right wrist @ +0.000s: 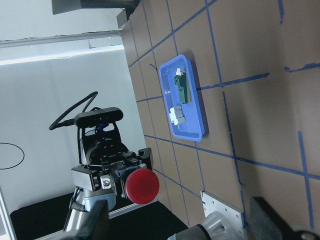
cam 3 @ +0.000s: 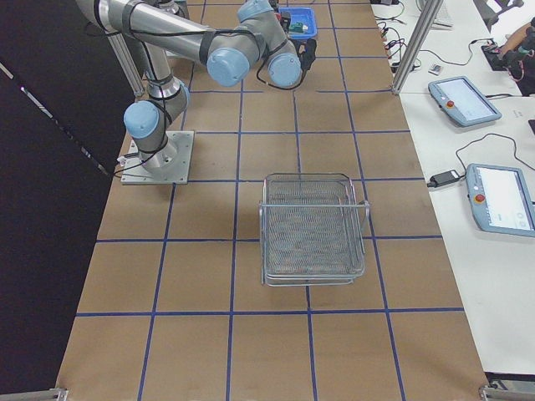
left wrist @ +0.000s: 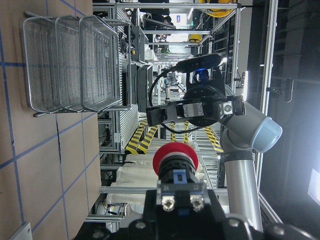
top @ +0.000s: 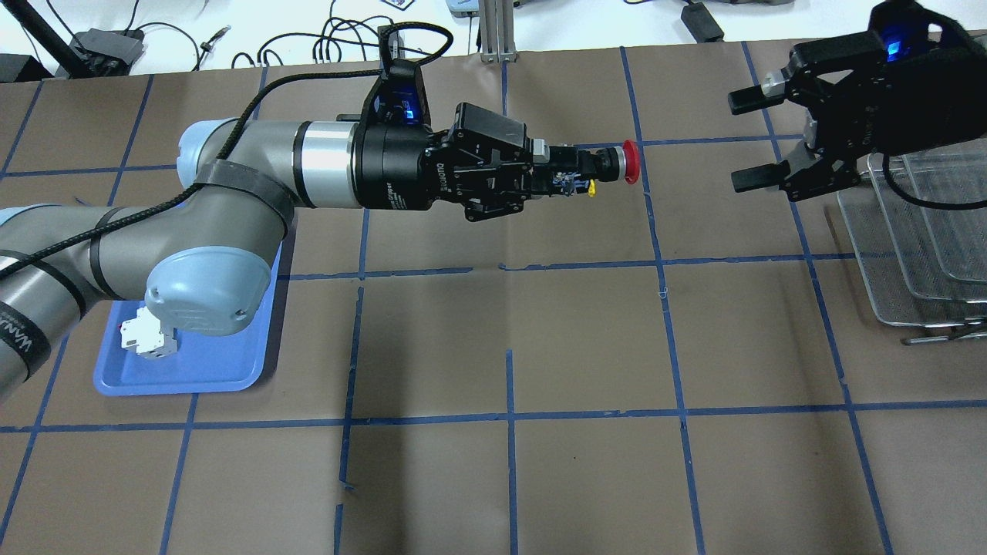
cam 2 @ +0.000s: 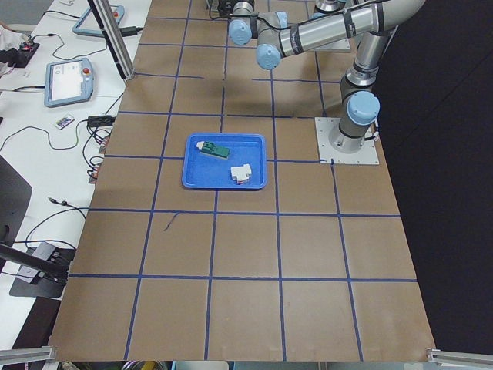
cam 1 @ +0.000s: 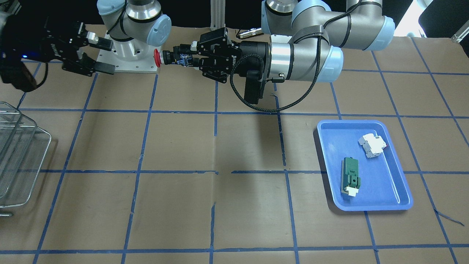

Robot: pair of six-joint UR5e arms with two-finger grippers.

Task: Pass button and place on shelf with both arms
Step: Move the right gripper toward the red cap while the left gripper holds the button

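My left gripper (top: pixel 572 171) is shut on the grey rear block of the button (top: pixel 621 163) and holds it level in the air, red cap pointing at my right gripper. The button also shows in the front view (cam 1: pixel 161 58), the left wrist view (left wrist: pixel 175 161) and the right wrist view (right wrist: pixel 141 185). My right gripper (top: pixel 732 141) is open and empty, facing the cap across a gap; in the front view (cam 1: pixel 106 56) it is at the left. The wire-mesh shelf (top: pixel 910 247) stands on the table under and behind my right gripper, and shows in the right view (cam 3: pixel 313 225).
A blue tray (cam 1: pixel 395 172) on my left side holds a green block (cam 1: pixel 351 175) and a white breaker (cam 1: pixel 372 145). My left arm's elbow hangs over part of the tray (top: pixel 208 362). Brown table with blue tape grid.
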